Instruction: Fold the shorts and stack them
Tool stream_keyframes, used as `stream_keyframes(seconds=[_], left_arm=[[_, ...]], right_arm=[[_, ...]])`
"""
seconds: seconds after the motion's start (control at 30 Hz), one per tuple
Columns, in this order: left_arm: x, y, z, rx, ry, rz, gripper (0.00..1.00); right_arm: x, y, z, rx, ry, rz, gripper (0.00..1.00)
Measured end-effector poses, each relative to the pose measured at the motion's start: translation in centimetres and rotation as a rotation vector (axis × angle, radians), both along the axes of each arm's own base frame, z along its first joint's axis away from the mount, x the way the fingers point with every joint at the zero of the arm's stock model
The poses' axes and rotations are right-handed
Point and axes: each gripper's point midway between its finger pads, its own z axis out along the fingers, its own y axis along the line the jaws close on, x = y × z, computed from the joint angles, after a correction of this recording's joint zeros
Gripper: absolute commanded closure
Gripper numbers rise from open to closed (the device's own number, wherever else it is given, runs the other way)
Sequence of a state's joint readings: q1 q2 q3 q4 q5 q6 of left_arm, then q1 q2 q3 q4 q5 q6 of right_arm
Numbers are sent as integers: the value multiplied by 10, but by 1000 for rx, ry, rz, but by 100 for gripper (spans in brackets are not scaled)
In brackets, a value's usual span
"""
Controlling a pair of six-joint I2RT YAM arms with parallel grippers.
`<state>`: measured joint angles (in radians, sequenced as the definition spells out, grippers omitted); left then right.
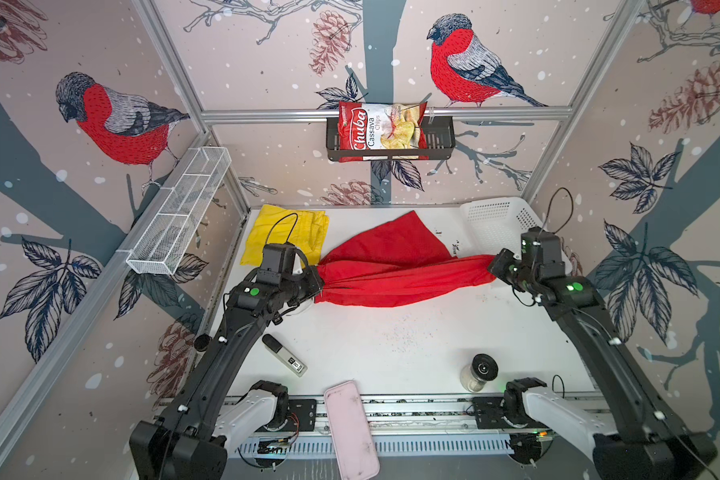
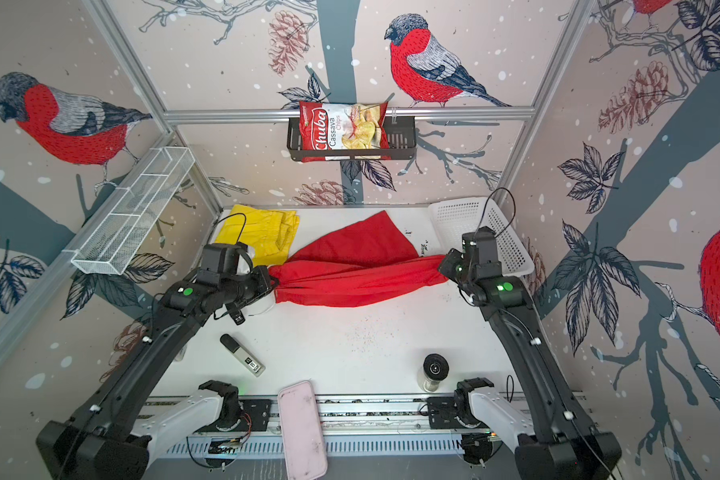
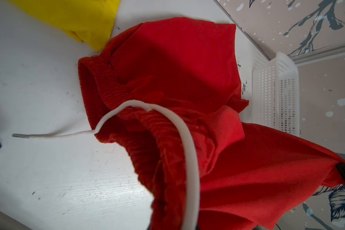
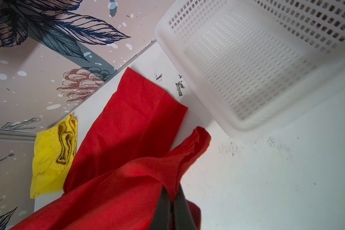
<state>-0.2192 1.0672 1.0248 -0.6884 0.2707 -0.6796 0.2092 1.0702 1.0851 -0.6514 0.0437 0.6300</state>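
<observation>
So the red shorts (image 1: pixel 395 270) are stretched sideways across the middle of the surface (image 1: pixel 391 345), long axis running left to right. The left hand (image 1: pixel 317 279) is clamped tight on the bunched waistband end, with the white drawstring (image 3: pixel 167 119) trailing out. The right hand (image 1: pixel 493 264) is pinched closed on a leg end, just beside the white basket (image 1: pixel 495 220). The other leg fans toward the back wall. The yellow shorts (image 1: pixel 285 237) sit in the back left corner.

White table (image 1: pixel 391 340), scuffed, is carrying: yellow shorts (image 1: pixel 258 245) lying at 11 o'clock; red shorts (image 1: pixel 391 266) stretching across ctr, just beside yellow pair; white basket (image 1: pixel 491 220) sitting at 1; grey stick (image 1: pixel 284 355) w/ black cap lying at 7; black-lidded jar (image 1: pixel 479 372) standing at 5; pink tray (image 1: pixel 350 428) overhanging edge at 6.
</observation>
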Motion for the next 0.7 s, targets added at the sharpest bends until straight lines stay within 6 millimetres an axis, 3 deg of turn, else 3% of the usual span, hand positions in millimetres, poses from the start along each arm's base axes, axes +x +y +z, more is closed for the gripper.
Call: stream_keyframes(seconds=[0.1, 0.3, 0.53, 0.7], left_arm=[[22, 7, 3, -19, -12, 31, 100], [55, 16, -14, -68, 41, 57, 100], [83, 19, -22, -80, 52, 71, 100], [99, 23, -32, -64, 67, 88, 100]], right_arm=[[25, 7, -14, -2, 26, 13, 100], [78, 19, -35, -9, 55, 49, 100], [134, 31, -57, -5, 79, 77, 100], [161, 39, -81, -9, 108, 100, 100]])
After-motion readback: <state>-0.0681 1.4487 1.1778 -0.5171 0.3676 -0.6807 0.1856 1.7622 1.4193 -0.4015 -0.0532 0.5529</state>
